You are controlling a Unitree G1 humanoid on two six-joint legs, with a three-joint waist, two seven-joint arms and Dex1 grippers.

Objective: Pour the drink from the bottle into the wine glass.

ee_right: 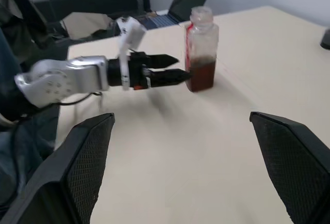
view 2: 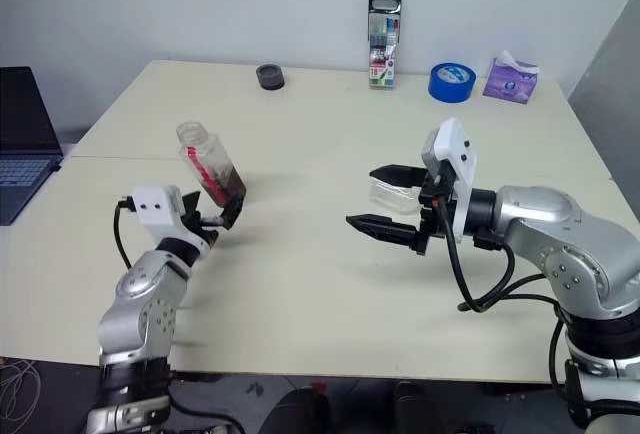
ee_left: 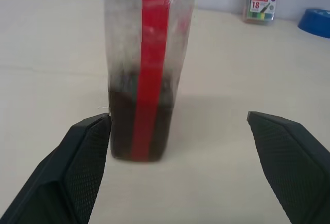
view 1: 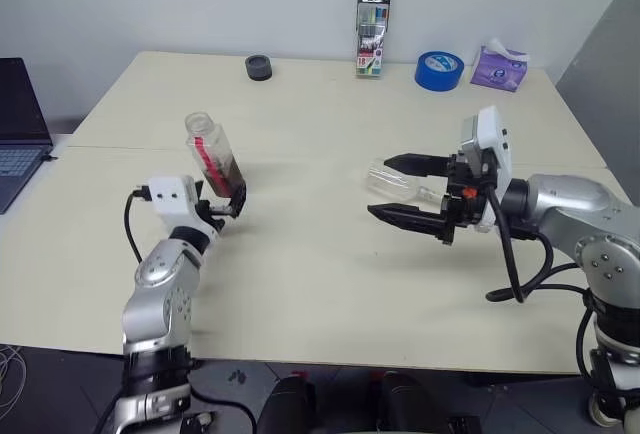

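Note:
The bottle point(view 1: 210, 154) stands on the table point(view 1: 300, 284) at the left, with no cap on its neck. A red label strip point(ee_left: 149, 79) runs down its side. The dark drink point(ee_left: 121, 131) fills its lower part. My left gripper point(view 1: 225, 206) is open just in front of the bottle's base, and one fingertip point(ee_left: 100, 128) sits close beside it without holding it. The wine glass point(view 1: 395, 182) seems to lie on its side on the table at the right. From above it appears between the open fingers of my right gripper point(view 1: 380, 186); I cannot tell whether they touch it.
Along the far edge stand a marker-pen case point(view 1: 373, 31), a blue tape roll point(view 1: 439, 70), a purple tissue pack point(view 1: 498, 67) and a small black round object point(view 1: 259, 67). A laptop point(view 1: 20, 124) sits off the table's left side.

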